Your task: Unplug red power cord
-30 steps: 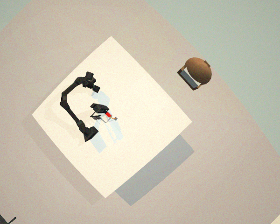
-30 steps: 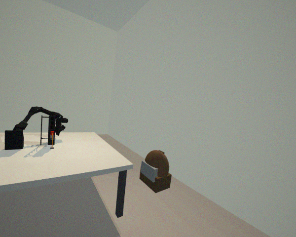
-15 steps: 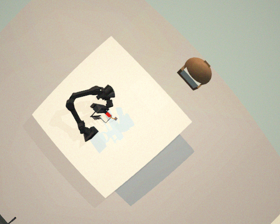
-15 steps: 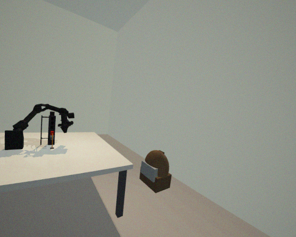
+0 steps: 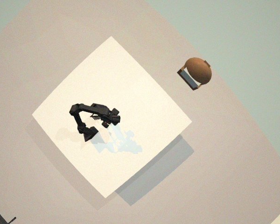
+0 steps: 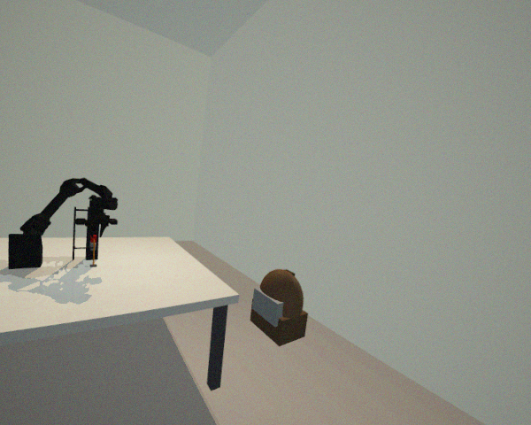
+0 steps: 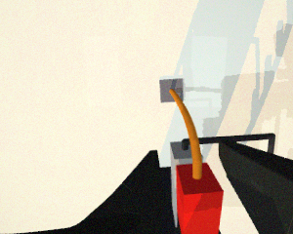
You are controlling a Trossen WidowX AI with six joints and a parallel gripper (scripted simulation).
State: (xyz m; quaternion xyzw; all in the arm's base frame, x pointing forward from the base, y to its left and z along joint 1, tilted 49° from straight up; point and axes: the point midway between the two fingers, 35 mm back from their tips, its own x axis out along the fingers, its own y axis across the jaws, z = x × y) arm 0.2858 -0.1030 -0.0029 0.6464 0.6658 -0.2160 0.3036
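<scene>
The black power strip [image 5: 95, 105] [image 6: 92, 252] stands upright on the table. The red plug [image 6: 94, 238] [image 7: 200, 207] sits against its side in the exterior view; its joint with the strip is hidden. The orange cord [image 6: 94, 256] [image 7: 191, 129] curves from the plug down to a small grey block [image 6: 93, 265] [image 7: 165, 93] on the table. In the top view the arm covers the plug. My gripper [image 6: 103, 228] [image 7: 188, 152] is partly open beside the upper part of the strip. In the wrist view the plug shows between the lines of the two fingers; I see no grip on it.
A thin black wire frame [image 5: 94, 117] [image 6: 73, 233] [image 7: 251, 137] stands beside the strip, with one bar near my right finger in the wrist view. The white table [image 5: 135, 84] [image 6: 165, 274] bears the arm's base. A brown chair [image 5: 198, 69] [image 6: 281, 292] stands off the table.
</scene>
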